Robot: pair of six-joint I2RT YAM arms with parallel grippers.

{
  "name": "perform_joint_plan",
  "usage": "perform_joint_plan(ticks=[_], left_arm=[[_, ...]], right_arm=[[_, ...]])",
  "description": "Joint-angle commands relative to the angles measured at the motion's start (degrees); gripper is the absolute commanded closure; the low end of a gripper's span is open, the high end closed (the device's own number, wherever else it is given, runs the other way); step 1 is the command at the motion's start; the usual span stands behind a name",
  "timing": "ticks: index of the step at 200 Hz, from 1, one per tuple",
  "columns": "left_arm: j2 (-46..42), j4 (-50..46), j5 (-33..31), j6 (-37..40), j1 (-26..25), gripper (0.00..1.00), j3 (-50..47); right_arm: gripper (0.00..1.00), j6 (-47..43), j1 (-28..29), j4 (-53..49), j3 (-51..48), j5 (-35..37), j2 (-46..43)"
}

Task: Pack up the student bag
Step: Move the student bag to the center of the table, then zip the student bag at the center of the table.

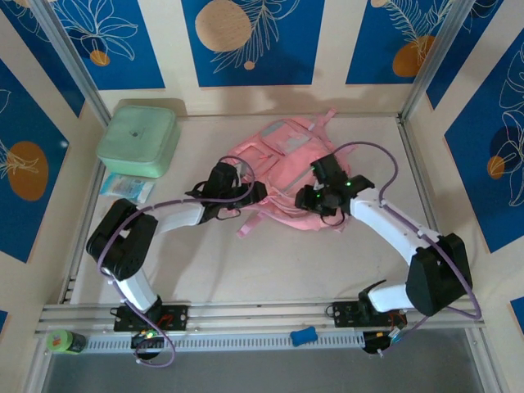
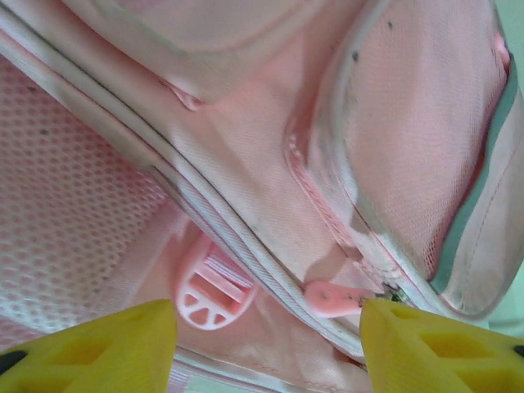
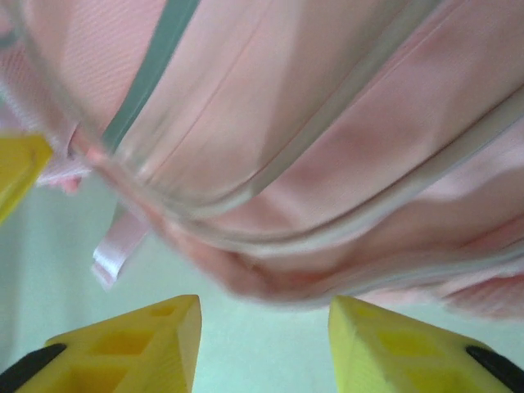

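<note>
The student bag [image 1: 282, 160], soft pink with grey-blue trim, lies flat mid-table. My left gripper [image 1: 247, 196] is at its near-left edge. In the left wrist view that gripper [image 2: 266, 344] stands open over pink fabric, with a pink zip pull [image 2: 336, 299] just off its right fingertip [image 2: 426, 340] and a pink plastic buckle [image 2: 209, 295] nearer the left one. My right gripper [image 1: 323, 195] sits at the bag's near-right edge. In its wrist view the right gripper [image 3: 264, 344] is open, with bare table between the fingers and the bag's rounded edge [image 3: 286, 270] just beyond the tips.
A mint-green square box [image 1: 139, 139] stands at the back left, with a pale blue packet [image 1: 127, 187] in front of it. A thin pink strap loop [image 3: 115, 246] trails from the bag onto the table. A blue object [image 1: 303, 336] and a green bottle [image 1: 65, 341] lie along the near rail.
</note>
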Motion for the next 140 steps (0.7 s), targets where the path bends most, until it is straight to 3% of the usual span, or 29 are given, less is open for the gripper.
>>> perform_joint_plan(ticks=[1, 45, 68, 140], left_arm=[[-1.4, 1.9, -1.6, 0.2, 2.1, 0.40, -0.5], [2.4, 0.6, -2.3, -0.7, 4.5, 0.42, 3.7], [2.9, 1.5, -6.0, -1.3, 4.7, 0.43, 2.6], [5.6, 2.2, -6.8, -0.9, 5.1, 0.43, 2.1]], right_arm=[[0.51, 13.6, 7.3, -3.8, 2.7, 8.0, 1.1], [0.48, 29.5, 13.8, -3.8, 11.1, 16.2, 10.4], [0.47, 35.6, 14.1, -6.4, 16.2, 18.4, 16.7], [0.47, 43.6, 15.5, -11.1, 27.2, 25.7, 28.6]])
